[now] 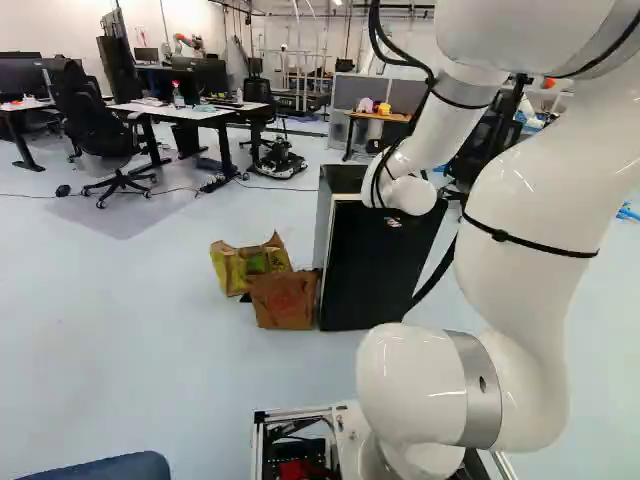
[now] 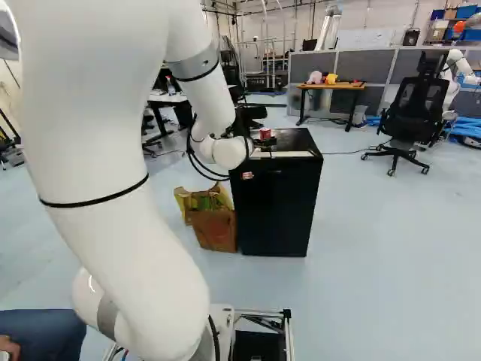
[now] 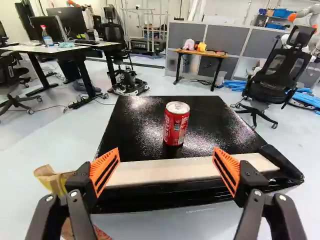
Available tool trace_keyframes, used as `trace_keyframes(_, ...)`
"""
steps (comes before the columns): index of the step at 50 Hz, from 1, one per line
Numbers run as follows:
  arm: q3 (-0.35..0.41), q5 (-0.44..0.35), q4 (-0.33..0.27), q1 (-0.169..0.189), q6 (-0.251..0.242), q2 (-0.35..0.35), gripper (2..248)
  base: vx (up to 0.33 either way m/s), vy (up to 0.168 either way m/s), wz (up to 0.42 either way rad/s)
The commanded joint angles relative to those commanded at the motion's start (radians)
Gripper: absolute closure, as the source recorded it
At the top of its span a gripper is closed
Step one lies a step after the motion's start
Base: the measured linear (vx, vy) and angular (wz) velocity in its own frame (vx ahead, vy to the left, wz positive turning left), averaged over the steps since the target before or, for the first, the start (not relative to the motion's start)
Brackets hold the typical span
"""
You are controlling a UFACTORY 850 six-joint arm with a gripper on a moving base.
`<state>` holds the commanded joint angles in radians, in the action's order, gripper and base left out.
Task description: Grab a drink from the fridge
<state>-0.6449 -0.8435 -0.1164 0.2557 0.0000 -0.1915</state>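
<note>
Red can (image 3: pixel 176 125) stands upright on the black fridge (image 3: pixel 212 120), seemingly just ahead of the wide-spread jaws

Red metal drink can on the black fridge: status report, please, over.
Black gripper with orange pads open. Red metal drink can upright on the glossy black fridge, ahead of the gripper, ungripped. No obstacle visible between them.

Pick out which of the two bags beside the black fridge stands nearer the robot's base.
The plain brown bag with the faint reddish print: it stands in front of the yellow-and-green bag and partly hides it.
</note>
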Motion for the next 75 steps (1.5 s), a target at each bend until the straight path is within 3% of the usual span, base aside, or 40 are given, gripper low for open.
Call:
trace_keyframes(27,-0.026,-0.091,0.119,-0.003,0.000,-0.082,3,0.000,0.000,0.000)
trace_keyframes(75,-0.131,-0.095,0.121,-0.017,0.000,-0.184,3,0.000,0.000,0.000)
